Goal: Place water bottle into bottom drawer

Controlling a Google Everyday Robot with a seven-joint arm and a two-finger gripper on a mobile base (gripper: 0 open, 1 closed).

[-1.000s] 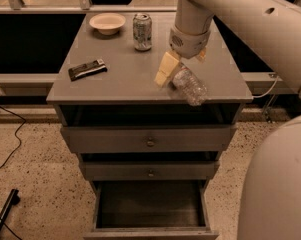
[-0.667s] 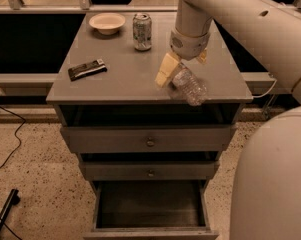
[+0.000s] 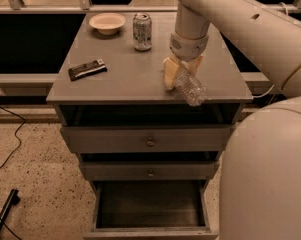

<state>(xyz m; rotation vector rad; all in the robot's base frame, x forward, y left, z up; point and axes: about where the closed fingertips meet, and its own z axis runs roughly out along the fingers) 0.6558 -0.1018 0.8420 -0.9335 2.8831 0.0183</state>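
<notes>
Tool (image 3: pixel 182 74) hangs from the big cream arm (image 3: pixel 240 19), just in front of the can (image 3: pixel 142 31) and a bit to its right, low over the grey tabletop (image 3: pixel 120 86). Its two pale fingers (image 3: pixel 169 76) are closing on the water bottle (image 3: pixel 191 89). The bottle is clear and crinkly. It is tipped over on a slant, and its lower end pokes out past the front edge of the tabletop, well in front of the can. A pale bowl (image 3: pixel 107 23) sits just left of the can. A flat dark packet (image 3: pixel 87 69) lies in front of the can and off to the left. Far below the can are three grey drawers. The top drawer (image 3: pixel 149 140) and the middle drawer (image 3: pixel 150 171) each have a small round knob. The bottom drawer (image 3: pixel 149 204) is pulled out, and its dark inside shows.
</notes>
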